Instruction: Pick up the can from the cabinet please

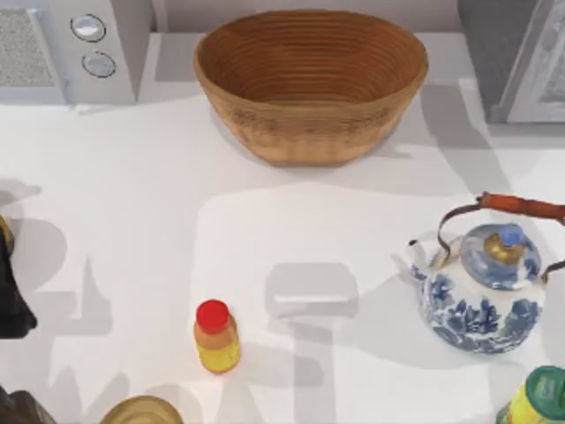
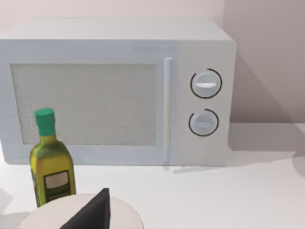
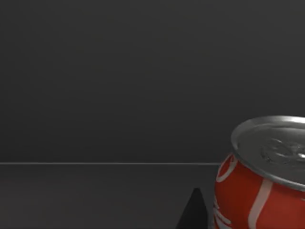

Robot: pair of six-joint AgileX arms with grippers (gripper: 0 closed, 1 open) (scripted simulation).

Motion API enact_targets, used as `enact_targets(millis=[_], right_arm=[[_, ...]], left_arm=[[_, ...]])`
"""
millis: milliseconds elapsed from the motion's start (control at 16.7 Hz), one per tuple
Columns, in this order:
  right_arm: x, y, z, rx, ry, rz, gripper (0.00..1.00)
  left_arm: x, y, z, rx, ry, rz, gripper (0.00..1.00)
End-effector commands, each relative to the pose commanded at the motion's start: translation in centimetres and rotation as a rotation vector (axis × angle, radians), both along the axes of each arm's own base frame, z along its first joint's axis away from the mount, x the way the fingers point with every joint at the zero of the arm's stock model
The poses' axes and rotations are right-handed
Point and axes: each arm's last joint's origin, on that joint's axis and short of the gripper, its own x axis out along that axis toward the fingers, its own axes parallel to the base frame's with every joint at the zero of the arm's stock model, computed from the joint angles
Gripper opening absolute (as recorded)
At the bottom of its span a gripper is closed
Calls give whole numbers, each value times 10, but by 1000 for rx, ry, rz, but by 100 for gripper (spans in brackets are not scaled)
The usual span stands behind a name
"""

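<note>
The can [image 3: 259, 181] is red with white stripes and a silver top. It stands upright on the dark floor of the cabinet [image 3: 119, 86] in the right wrist view. A dark tip of my right gripper [image 3: 193, 213] sits low just beside the can, close to its side; whether they touch I cannot tell. From above, the grey cabinet [image 1: 530, 62] stands at the table's back right corner. My left arm [image 1: 13, 296] rests at the table's left edge, and a dark part of my left gripper [image 2: 93, 213] hangs over a cream round object [image 2: 126, 214].
A woven basket [image 1: 311, 84] sits at the back centre and a microwave [image 1: 66, 49] at the back left. A blue-and-white teapot [image 1: 484, 287] stands on the right, a red-capped yellow bottle [image 1: 216, 337] in front. An olive oil bottle [image 2: 51, 164] stands before the microwave.
</note>
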Motion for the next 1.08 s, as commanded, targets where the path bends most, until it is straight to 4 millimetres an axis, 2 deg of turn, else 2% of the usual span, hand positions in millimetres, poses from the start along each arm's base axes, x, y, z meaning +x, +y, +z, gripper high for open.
enact_targets(millis=[240,360,480,600,720,840,960,1080], right_arm=[[-1,0,0,2,-1,2,0],[-8,3,4,0,0,2,0],[-34,12,16,-1,2,7,0],[-77,18,33,0,1,14,0],[-128,13,50,3,-4,6,0],[-164,7,58,2,-2,2,0],[-180,2,60,2,-1,2,0],[-181,2,60,2,-1,2,0]], left_arm=[[0,0,0,0,0,0,100],[0,0,0,0,0,0,100],[0,0,0,0,0,0,100],[0,0,0,0,0,0,100],[0,0,0,0,0,0,100],[0,0,0,0,0,0,100],[0,0,0,0,0,0,100],[0,0,0,0,0,0,100]])
